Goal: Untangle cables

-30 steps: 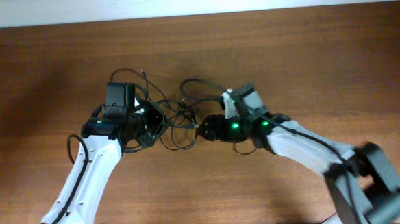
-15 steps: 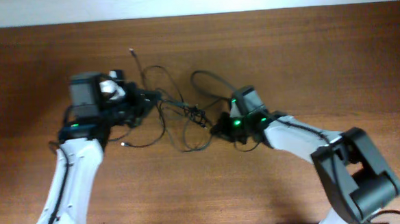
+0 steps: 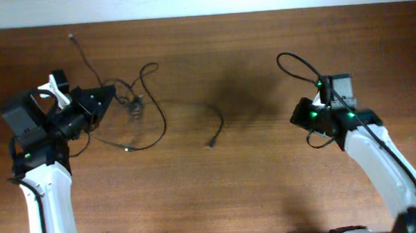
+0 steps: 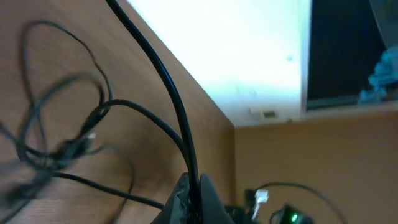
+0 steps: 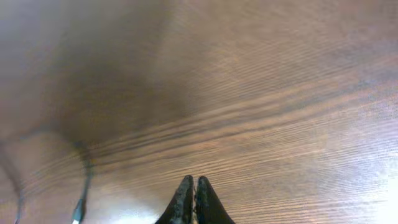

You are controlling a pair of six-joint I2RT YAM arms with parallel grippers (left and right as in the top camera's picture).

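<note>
I'm holding my L hand (image 3: 101,99) out on the L side w/ forearm raised, fingers clamping shut on one of the cables (image 4: 177,112). My R hand (image 3: 296,116) is hovering on the R side, fingers pressing together, pointing inward.

Nothing to read here, folks: no lettering or numbers show on the table (image 3: 212,195), the cables (image 3: 132,106), the left arm (image 3: 48,200) or the right arm (image 3: 381,157).

The left gripper (image 4: 191,198) shows at the bottom edge, its fingertips pressed together on a black cable (image 4: 163,74) that runs taut up to the top left. More thin strands (image 4: 59,152) loop and bunch, blurred, over the wooden table (image 4: 56,74) at the left. A green light (image 4: 290,216) glows at the lower right.
</note>
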